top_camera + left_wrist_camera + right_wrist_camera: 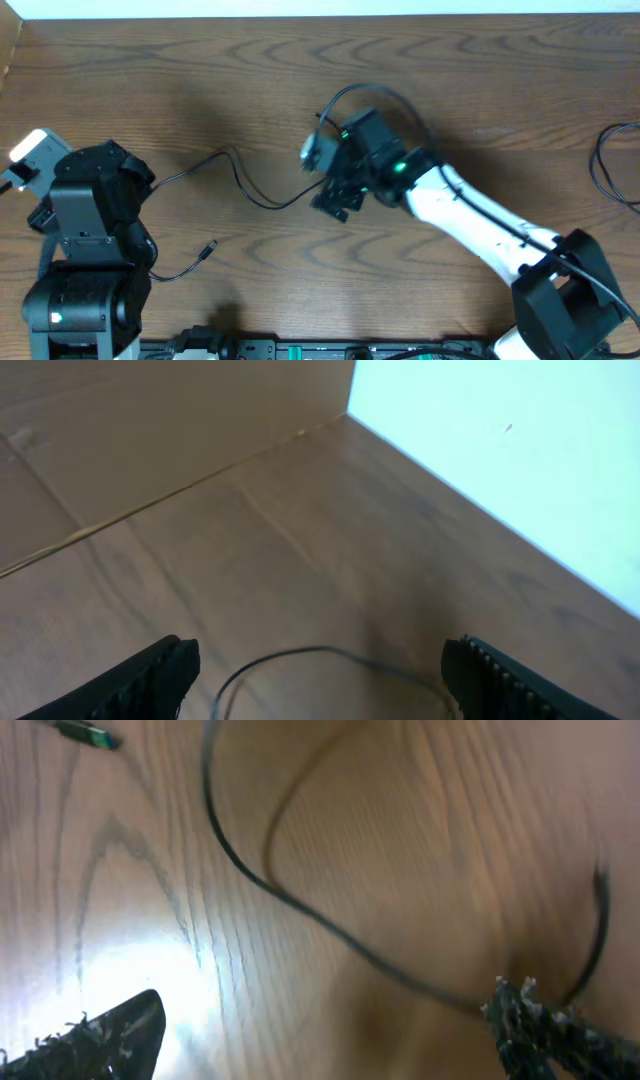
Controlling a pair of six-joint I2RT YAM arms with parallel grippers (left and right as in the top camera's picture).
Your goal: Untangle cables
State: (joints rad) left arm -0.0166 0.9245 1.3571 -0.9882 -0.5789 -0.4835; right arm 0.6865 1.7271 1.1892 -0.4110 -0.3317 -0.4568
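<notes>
A thin black cable (250, 190) snakes across the table from the left arm to my right gripper (335, 200) and the right arm's own cable loops above the right wrist. In the right wrist view the thin cable (300, 910) crosses the wood just beyond the open, empty right gripper (325, 1020), and a small plug (85, 732) lies at the far left. A second black cable end with a plug (208, 247) lies near the left arm base. My left gripper (320, 665) is open and empty, with a black cable loop (300, 654) on the table between its fingers. No white cable shows.
Another black cable loop (612, 160) lies at the table's right edge. A cardboard wall (150, 430) and a white surface (520, 450) border the far corner. Thicker black leads and hardware (300, 350) run along the front edge.
</notes>
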